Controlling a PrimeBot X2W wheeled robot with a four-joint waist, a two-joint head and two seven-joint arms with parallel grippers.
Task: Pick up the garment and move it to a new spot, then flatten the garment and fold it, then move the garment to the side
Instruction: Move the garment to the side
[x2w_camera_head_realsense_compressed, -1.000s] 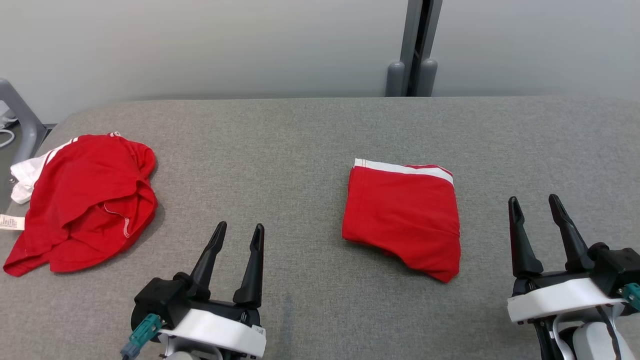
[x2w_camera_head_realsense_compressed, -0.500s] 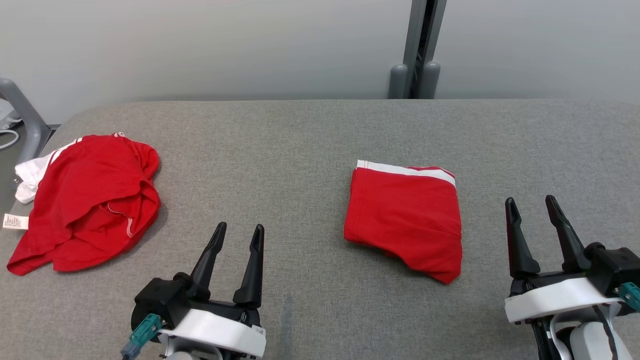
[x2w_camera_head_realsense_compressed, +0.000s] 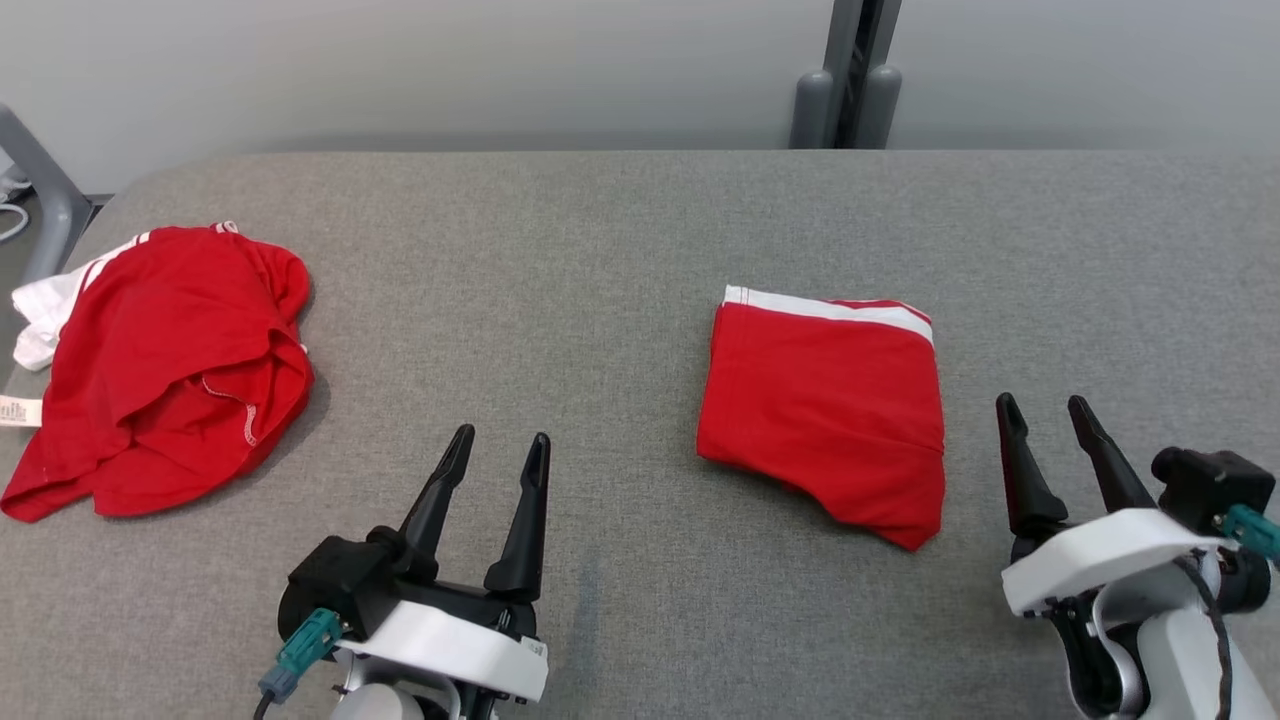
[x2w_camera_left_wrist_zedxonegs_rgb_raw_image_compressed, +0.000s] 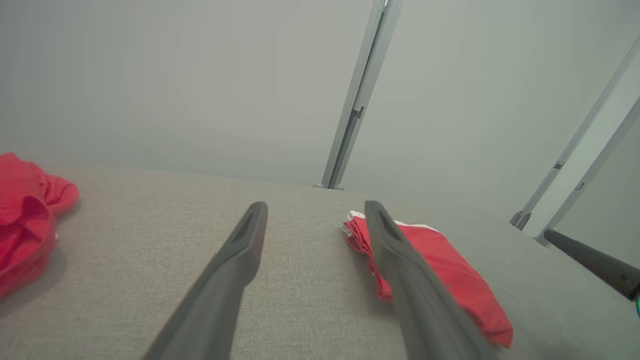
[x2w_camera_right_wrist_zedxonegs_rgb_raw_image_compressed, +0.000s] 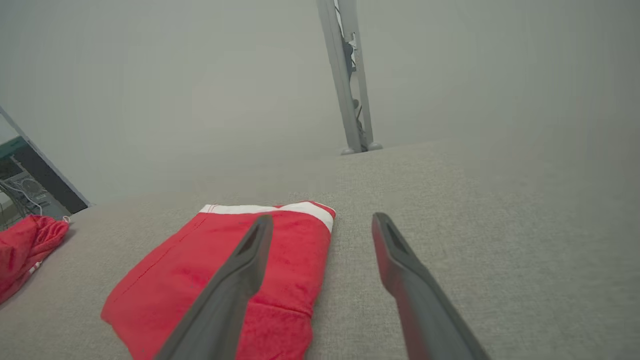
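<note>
A folded red cotton garment with a white band along its far edge (x2w_camera_head_realsense_compressed: 820, 425) is seen lying flat on the grey fabric-covered table (x2w_camera_head_realsense_compressed: 600, 230), a little right of centre, between the two grippers and touched by neither. From its neat, squared shape, flattening and folding are judged done, with only the shift to the side left. The left gripper (x2w_camera_head_realsense_compressed: 502, 437) is held well above bare cloth by the table's near edge, its two dark fingers spread apart with nothing between them. The right gripper (x2w_camera_head_realsense_compressed: 1041, 402) is likewise spread and empty, just beside the garment's right edge, a stance from which that edge could be pinched. A crumpled red garment with white trim (x2w_camera_head_realsense_compressed: 160, 370) is heaped at the table's far left, well apart from both. It is probably set there as separate work, though which piece the task means cannot be settled with certainty. The folded garment's near corner looks loose, so a grip taken there might undo the fold.
</note>
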